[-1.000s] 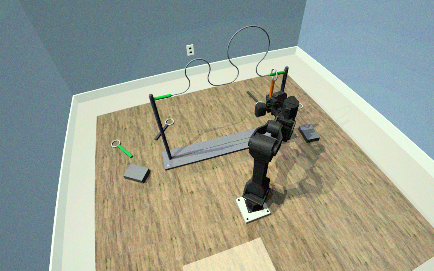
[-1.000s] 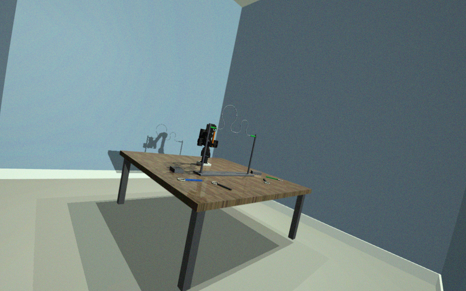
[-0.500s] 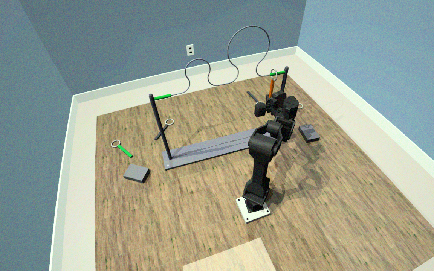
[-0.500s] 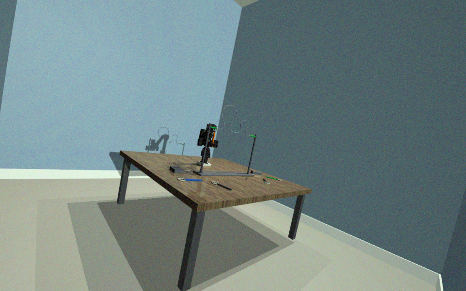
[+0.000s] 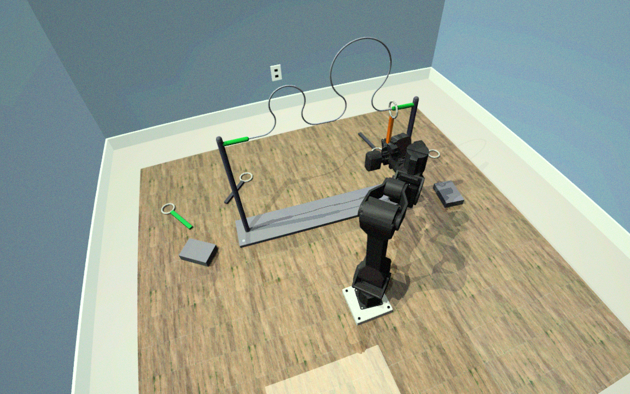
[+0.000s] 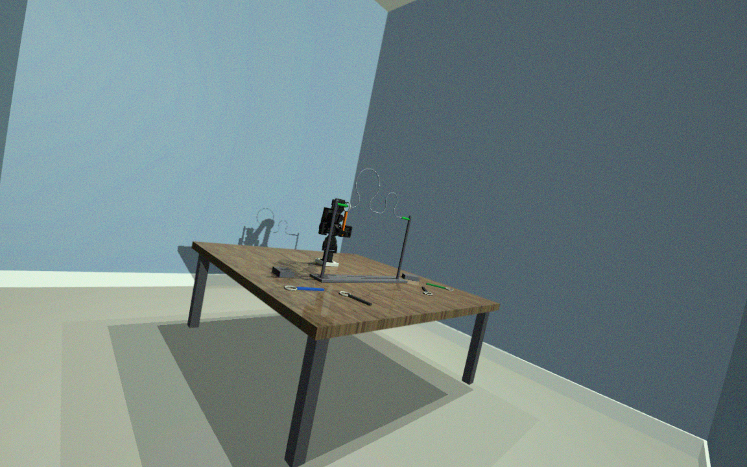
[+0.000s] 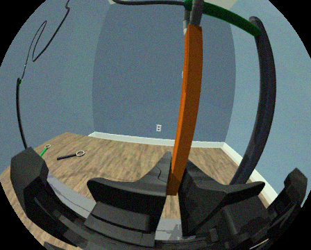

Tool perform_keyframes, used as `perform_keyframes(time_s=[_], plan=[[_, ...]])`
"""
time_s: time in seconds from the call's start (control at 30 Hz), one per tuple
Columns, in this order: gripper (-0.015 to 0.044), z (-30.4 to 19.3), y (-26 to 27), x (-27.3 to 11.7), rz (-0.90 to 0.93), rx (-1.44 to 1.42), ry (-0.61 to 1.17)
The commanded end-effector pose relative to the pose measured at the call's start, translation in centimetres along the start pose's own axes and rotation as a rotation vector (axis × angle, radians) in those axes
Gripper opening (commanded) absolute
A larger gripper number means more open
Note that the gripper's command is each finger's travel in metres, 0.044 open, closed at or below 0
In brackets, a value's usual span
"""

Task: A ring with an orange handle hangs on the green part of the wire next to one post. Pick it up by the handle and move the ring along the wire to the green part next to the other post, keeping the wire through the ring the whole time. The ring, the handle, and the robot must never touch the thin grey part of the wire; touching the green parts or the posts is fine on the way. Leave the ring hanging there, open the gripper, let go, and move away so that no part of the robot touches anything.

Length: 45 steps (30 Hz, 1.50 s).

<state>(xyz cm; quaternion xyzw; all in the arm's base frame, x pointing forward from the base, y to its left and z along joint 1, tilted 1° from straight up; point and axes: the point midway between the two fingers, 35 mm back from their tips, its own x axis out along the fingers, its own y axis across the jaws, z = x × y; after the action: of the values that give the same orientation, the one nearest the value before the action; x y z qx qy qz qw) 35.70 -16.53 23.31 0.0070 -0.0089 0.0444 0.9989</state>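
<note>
My gripper [image 5: 386,143] [image 7: 172,155] is shut on the lower end of the orange handle [image 5: 389,129] [image 6: 345,220] [image 7: 191,76], which stands nearly upright. The pale ring [image 5: 394,117] [image 7: 197,14] on top is around the wire at the inner end of the right green part [image 5: 406,105] [image 7: 228,17], close to where the thin grey wire [image 5: 366,37] [image 7: 152,3] starts. Contact between ring and wire cannot be made out. The right post [image 5: 411,123] [image 7: 266,87] stands beside the handle. The other green part [image 5: 235,140] [image 6: 405,218] joins the left post [image 5: 233,186] [image 6: 403,250].
The wire has a tall loop near the right and a lower hump near the left. A grey base [image 5: 302,210] joins the posts. Grey blocks [image 5: 198,251] [image 5: 448,193] and several loose ringed handles, including a green one [image 5: 181,220] and a blue one [image 6: 309,288], lie on the table.
</note>
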Motion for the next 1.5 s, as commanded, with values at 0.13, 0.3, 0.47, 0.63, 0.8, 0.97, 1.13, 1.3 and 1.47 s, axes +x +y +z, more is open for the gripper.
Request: perform_keyframes(time_s=[0.13, 0.3, 0.47, 0.63, 0.8, 0.97, 1.13, 1.3, 1.47], plan=[[-0.0150, 0.4, 1.0, -0.1, -0.001, -0.002, -0.008], [-0.0150, 0.4, 1.7, 0.0, 0.000, 0.010, -0.009], [-0.0150, 0.4, 2.5, 0.0, 0.000, 0.034, -0.009], [-0.0150, 0.4, 3.5, 0.0, 0.000, 0.073, -0.009], [-0.0150, 0.5, 4.7, 0.0, 0.001, 0.132, -0.009], [-0.0150, 0.7, 6.0, 0.0, 0.001, 0.200, -0.010], [-0.0150, 1.1, 7.6, 0.0, 0.002, 0.295, -0.010], [-0.0150, 1.7, 9.4, 0.0, 0.003, 0.403, -0.010], [-0.0150, 2.3, 10.5, -0.5, 0.016, 0.481, 0.034]])
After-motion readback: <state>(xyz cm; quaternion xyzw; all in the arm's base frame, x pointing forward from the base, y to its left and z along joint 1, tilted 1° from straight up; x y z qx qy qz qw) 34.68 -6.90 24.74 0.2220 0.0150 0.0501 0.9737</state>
